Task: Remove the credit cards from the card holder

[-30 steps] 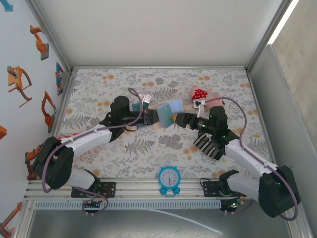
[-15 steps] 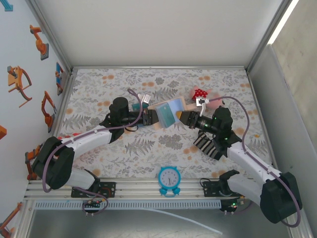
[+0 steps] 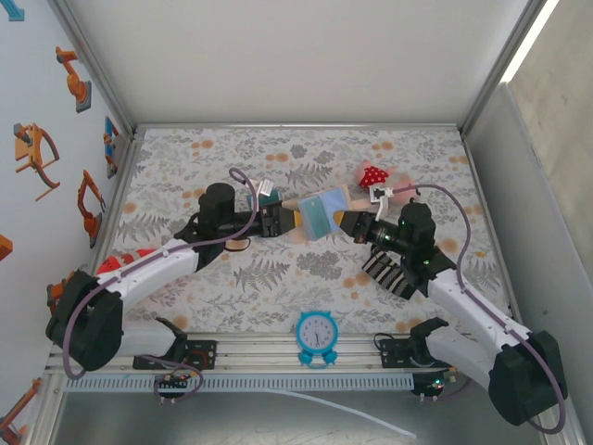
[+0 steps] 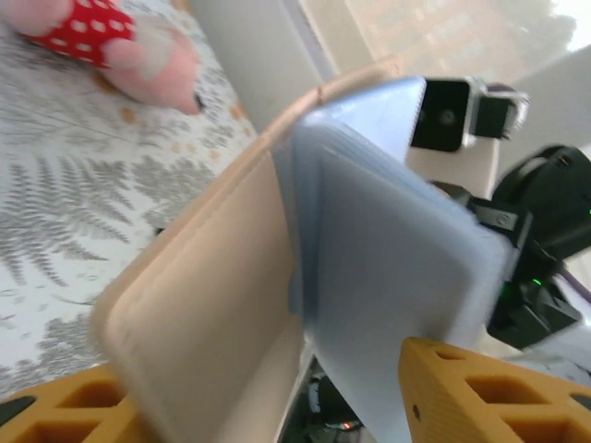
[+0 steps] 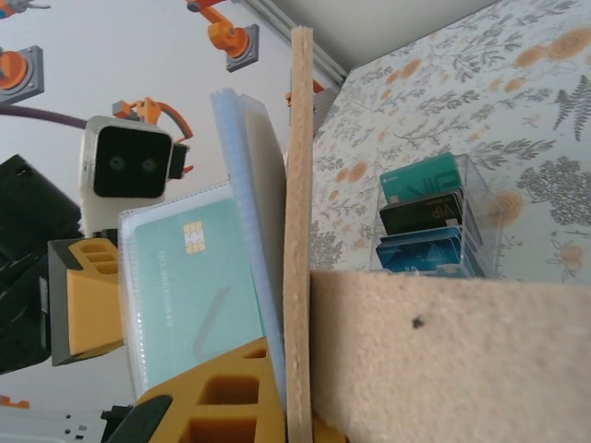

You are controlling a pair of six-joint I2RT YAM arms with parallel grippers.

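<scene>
The tan card holder (image 3: 320, 209) hangs open above the middle of the table between my two grippers. In one of its clear sleeves sits a teal credit card (image 5: 189, 295) (image 3: 317, 219). My right gripper (image 3: 346, 221) (image 5: 295, 415) is shut on the holder's tan cover (image 5: 300, 185); one orange finger (image 5: 222, 397) presses it from the sleeve side, and the other is hidden behind the tan flap (image 5: 452, 360). My left gripper (image 3: 289, 219) (image 4: 268, 401) is open, its fingers (image 4: 471, 392) standing wide on either side of the tan cover (image 4: 212, 314) and pale blue sleeves (image 4: 388, 277).
A clear stand (image 5: 429, 217) (image 3: 267, 191) with teal, black and blue cards sits on the cloth beside the left arm. A pink pig plush in a red spotted outfit lies behind the right gripper, a striped sock (image 3: 387, 271) under the right arm, and a blue clock (image 3: 317, 331) at the near edge.
My right gripper has closed on the card holder's cover. My left gripper has opened off it. The holder has shifted slightly right.
</scene>
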